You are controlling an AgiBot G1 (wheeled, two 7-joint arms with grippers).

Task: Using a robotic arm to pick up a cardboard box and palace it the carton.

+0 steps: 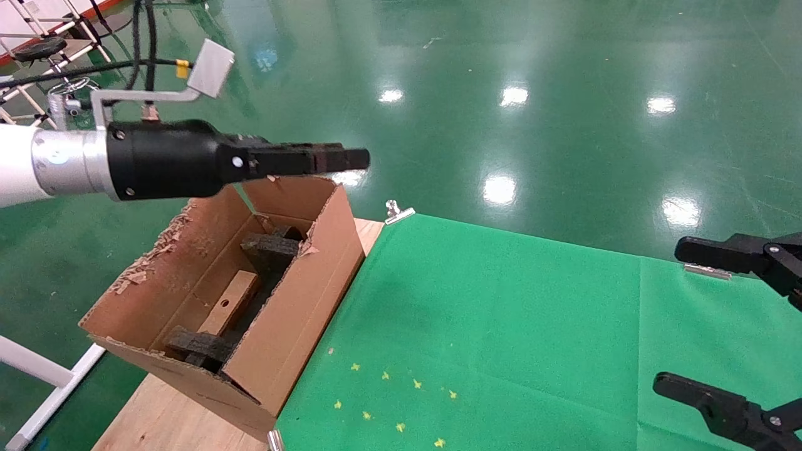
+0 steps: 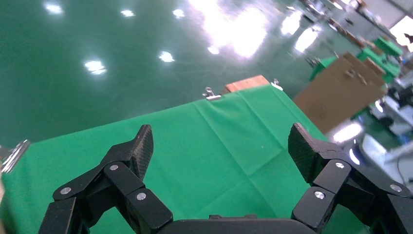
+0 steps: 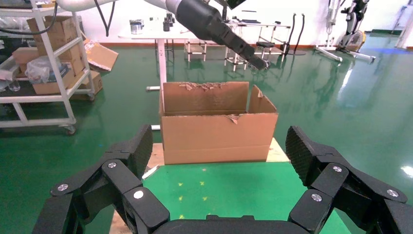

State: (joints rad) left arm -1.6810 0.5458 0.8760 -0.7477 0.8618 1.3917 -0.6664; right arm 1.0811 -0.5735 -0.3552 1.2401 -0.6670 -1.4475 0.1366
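Left gripper (image 1: 351, 159): on the white robotic arm (image 1: 37, 164), reaching out level above the carton's far flap; the left wrist view shows its fingers (image 2: 131, 151) spread wide with nothing between them.

Below the left gripper: the carton (image 1: 294, 300) sits directly under it, flaps up and torn along the edges, standing on the near-left corner of the table.

Inside the carton: the cardboard box (image 1: 230, 302) lies flat on the floor of the carton, well under the gripper and not touching it, lengthwise between two black foam pieces (image 1: 270, 249), its round hole facing up.

Beyond the carton: the green cloth (image 1: 501, 313) spreads away from the gripper's side, clamped down by a metal clip (image 1: 398, 213) at its far edge; small yellow marks dot it near the front. No other small box shows on it.

Right gripper (image 1: 739, 326): well apart from the left one, at the far side of the cloth, parked; its fingers (image 3: 306, 156) stand wide apart and hold nothing, and its wrist view looks across at the carton's outer wall.

Progress: as things lie, the box is already in the carton and the hand is empty above it, so the placing looks done. What seems left is only to bring the arm clear of the tall flaps, minding the torn far flap just under the fingertips.
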